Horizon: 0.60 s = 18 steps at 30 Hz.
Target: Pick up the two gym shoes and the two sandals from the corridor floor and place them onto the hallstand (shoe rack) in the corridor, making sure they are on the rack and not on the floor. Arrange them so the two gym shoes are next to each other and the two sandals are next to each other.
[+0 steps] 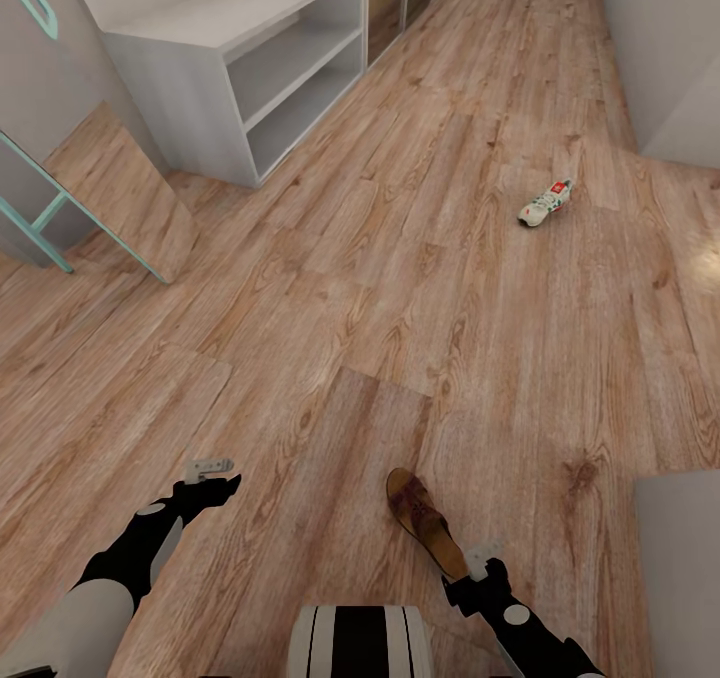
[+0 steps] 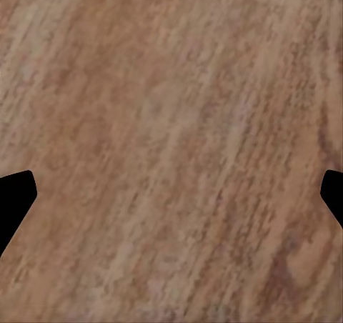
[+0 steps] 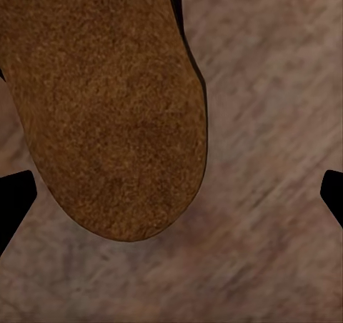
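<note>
While the robot looked down the corridor, these things showed, left to right:

Left gripper [image 1: 222,478]: it hung low over bare corridor floor [image 1: 330,318], holding nothing; in the left wrist view its fingertips [image 2: 16,198] stood at the two edges, spread wide.

Grey shelf unit [image 1: 240,58]: it stood against the left wall, far up the corridor, with open shelves facing the corridor.

Sandal [image 1: 425,521]: one brown sandal lay on the planks just ahead of the right gripper, its near end right by that gripper.

Right gripper [image 1: 478,570]: its fingers were spread wide, with the sandal's tan footbed [image 3: 107,108] ahead of them, not clasped.

Gym shoe [image 1: 546,204]: one white sneaker lay on the floor well apart from the sandal, farther up and to the right.
</note>
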### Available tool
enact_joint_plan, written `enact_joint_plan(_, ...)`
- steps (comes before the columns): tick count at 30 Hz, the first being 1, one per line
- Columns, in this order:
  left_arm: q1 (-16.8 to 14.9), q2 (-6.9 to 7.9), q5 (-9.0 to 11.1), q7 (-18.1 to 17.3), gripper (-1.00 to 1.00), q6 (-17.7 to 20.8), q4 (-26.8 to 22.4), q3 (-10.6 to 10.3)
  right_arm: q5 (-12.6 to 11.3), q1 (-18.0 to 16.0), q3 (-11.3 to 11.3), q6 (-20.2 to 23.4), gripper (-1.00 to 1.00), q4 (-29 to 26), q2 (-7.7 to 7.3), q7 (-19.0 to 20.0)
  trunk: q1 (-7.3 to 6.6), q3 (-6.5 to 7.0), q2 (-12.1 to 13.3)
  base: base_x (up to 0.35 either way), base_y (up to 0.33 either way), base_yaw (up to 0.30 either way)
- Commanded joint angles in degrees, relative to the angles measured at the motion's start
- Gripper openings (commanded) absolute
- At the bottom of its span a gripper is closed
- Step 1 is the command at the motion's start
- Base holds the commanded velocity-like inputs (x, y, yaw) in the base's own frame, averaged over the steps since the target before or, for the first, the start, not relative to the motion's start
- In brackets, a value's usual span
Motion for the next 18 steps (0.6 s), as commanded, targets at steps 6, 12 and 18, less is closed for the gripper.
enact_joint_plan(6, 0.0, -0.12, -0.6, -0.5, 1.00, 0.3, -0.1, 0.4, 0.4, 0.0, -0.1, -0.1, 1.00, 0.0, -0.02, 0.1, -0.01, -0.03, 0.0, 0.000, 0.000, 0.000)
enact_joint_plan(12, 0.0, -0.03, -0.6, -0.5, 1.00, 0.3, -0.1, 0.4, 0.4, 0.0, -0.1, -0.1, 1.00, 0.0, -0.02, 0.1, 0.09, -0.92, -0.1, 0.000, 0.000, 0.000)
enact_joint_plan(18, -0.2, -0.14, -0.6, -0.5, 1.00, 0.3, -0.1, 0.5, 0.4, 0.0, -0.1, -0.1, 1.00, 0.0, -0.02, 0.1, 0.12, -1.14, -0.1, 0.000, 0.000, 0.000)
